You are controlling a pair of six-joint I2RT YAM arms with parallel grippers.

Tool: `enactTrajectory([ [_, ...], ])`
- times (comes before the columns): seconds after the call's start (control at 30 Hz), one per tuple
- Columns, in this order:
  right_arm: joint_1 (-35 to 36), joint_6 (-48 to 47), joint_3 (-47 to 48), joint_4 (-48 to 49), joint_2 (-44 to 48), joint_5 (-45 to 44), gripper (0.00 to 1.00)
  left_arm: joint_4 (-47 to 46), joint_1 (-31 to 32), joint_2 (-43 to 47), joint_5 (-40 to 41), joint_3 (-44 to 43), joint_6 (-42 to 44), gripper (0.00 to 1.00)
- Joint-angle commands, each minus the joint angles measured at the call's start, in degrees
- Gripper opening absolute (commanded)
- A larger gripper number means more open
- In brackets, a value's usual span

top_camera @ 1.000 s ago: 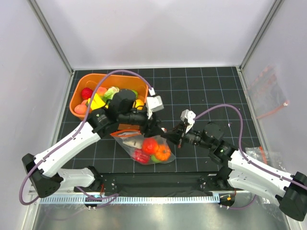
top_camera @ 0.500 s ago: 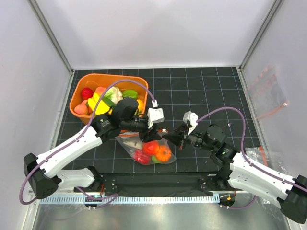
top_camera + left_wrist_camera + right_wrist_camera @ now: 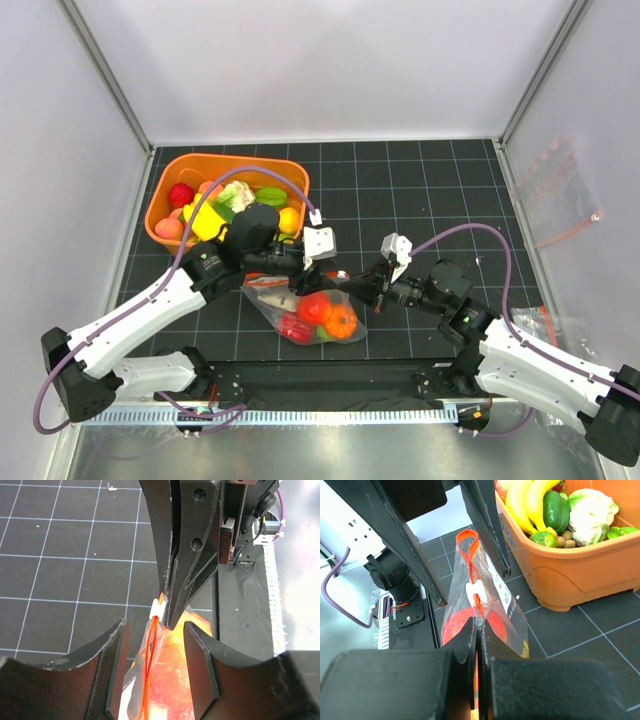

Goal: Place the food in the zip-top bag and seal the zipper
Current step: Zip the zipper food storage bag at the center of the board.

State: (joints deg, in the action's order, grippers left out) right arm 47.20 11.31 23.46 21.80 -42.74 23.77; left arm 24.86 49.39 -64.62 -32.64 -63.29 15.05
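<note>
The zip-top bag [image 3: 262, 300] rests on the black gridded counter [image 3: 430, 180], its belly slumped toward the arms and its mouth lifted. Inside the bag sits some of the food [image 3: 340, 320]: a red piece, an orange one and a bit of lime green, pressed against the clear plastic. At the bag's raised mouth, the right claw [image 3: 476, 630] is clenched on the zipper [image 3: 470, 555], pinching the red-orange strip at the bag's right end, just below the white tab [image 3: 473, 590]. The strip rises from that grip and loops over at the top. The left claw [image 3: 155, 625] faces it from the bag's other side and stands released, with one finger on each side of the zipper and a gap showing between each finger and the strip. Beyond the bag, near its far left side, is the orange tub [image 3: 155, 205]. It holds the rest of the food, including a banana [image 3: 530, 500], a green pepper [image 3: 555, 507] and a cauliflower [image 3: 587, 510].
</note>
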Motion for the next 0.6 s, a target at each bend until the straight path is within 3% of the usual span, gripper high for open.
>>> enactTrajectory([
  [0.0, 0.6, -0.1, 1.1, 3.8, -0.1, 0.8, 0.01, -3.6, -0.1, 0.5, -1.6, -0.3, 0.2, 0.51],
  [0.27, 0.9, -0.5, 1.6, 2.8, -0.1, 0.5, 0.01, -4.2, -0.1, -0.2, -2.7, -0.5, -0.1, 0.46],
  [0.43, 0.9, -0.6, 1.8, 2.8, -0.3, 0.4, 0.01, -4.1, -0.1, -1.1, -3.5, -1.0, -0.5, 0.35],
  [0.57, 0.9, -0.7, 1.8, 2.6, -0.3, 0.5, 0.01, -4.1, -0.1, -1.5, -4.0, -1.3, -0.6, 0.32],
])
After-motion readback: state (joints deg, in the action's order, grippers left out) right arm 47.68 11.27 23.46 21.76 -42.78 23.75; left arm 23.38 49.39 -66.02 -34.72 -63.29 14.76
